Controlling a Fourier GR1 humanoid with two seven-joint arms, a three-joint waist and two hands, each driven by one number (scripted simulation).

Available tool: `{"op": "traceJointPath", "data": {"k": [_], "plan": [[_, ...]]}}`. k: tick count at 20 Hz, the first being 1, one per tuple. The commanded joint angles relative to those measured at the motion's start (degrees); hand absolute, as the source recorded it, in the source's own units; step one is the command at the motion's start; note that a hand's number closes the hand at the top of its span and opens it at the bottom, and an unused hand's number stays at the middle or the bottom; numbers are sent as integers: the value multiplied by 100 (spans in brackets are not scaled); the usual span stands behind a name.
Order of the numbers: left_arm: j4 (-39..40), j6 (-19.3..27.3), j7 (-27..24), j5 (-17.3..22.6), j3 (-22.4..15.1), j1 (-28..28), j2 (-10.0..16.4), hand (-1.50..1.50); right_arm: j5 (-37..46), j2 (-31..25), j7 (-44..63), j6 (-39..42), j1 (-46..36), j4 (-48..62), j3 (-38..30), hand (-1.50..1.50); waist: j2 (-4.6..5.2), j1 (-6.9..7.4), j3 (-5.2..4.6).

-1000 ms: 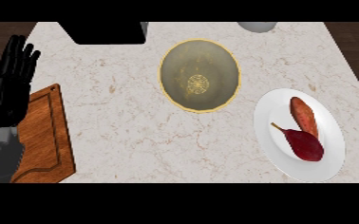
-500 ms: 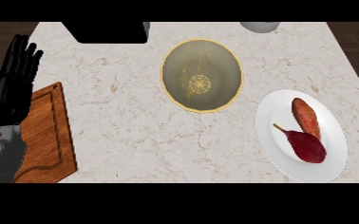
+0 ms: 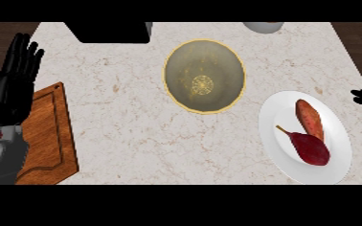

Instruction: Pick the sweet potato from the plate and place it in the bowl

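My right hand (image 3: 357, 95) has just entered at the right edge, near the plate (image 3: 272, 119); whether it is open, I cannot tell. Reach beginning, in my judgement. Sweet potato (image 3: 310, 119) untouched. Left hand (image 3: 17, 76) rests open at the left edge.

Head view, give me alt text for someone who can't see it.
An orange sweet potato lies beside a dark red pear on a white round plate, right of a gold-rimmed olive bowl on a marble counter. The left robot hand rests open at the left edge.

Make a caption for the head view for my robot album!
Sweet potato lies on the white plate beside the empty bowl; the left hand rests open at the left edge.
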Motion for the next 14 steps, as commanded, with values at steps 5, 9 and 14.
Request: {"op": "traceJointPath", "data": {"k": [5,9,14], "plan": [[-533,-238,343,54,190,216,90,0,850,514,-569,-24,-495,1042,560,-150,-5,56,4],[130,-85,-127,-289,112,-20,-371,0,1190,990,-361,-102,-927,1379,616,-150,-1,-14,0],[93,-175,91,-304,216,-154,-314,0,1747,1371,-755,-537,-1129,2199,917,-150,1,-2,3]]}}
